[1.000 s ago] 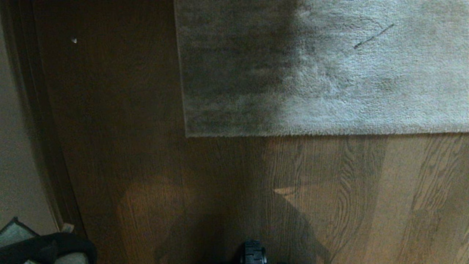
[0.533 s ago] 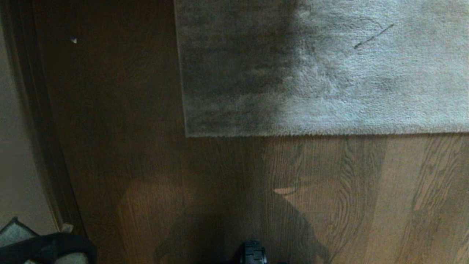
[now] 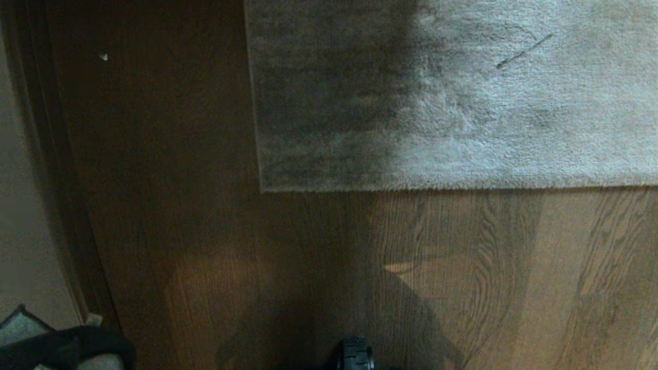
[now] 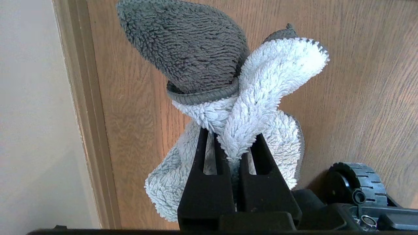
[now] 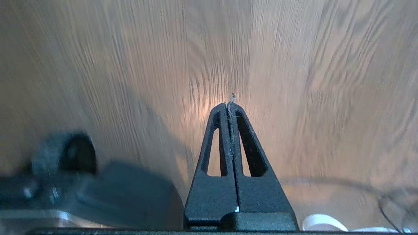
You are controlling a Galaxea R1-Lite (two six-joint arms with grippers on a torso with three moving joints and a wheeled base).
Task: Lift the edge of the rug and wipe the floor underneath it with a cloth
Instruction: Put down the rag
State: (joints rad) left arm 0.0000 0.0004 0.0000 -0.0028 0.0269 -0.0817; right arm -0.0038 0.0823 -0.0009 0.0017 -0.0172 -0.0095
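Observation:
The pale grey plush rug (image 3: 462, 103) fills the upper part of the head view. The rug edge (image 3: 462, 187) runs straight across, with its square corner (image 3: 263, 189) lying flat on the floor (image 3: 318, 257), which is brown wood-grain plank. In the left wrist view my left gripper (image 4: 230, 135) is shut on the cloth (image 4: 261, 81), a fluffy white rag with a dark grey part (image 4: 189, 45), bunched above the floor (image 4: 359, 81). My right gripper (image 5: 228, 105) is shut with nothing but lint between its fingers, hanging over bare floor (image 5: 310, 81). Neither gripper's fingers show in the head view.
A wall (image 3: 20, 205) with a dark baseboard (image 3: 67, 205) runs along the left; it also shows beside the cloth as a baseboard (image 4: 88, 114). A wheel of my base (image 4: 356, 182) sits near the left gripper. A thin cable (image 5: 385, 195) lies on the floor.

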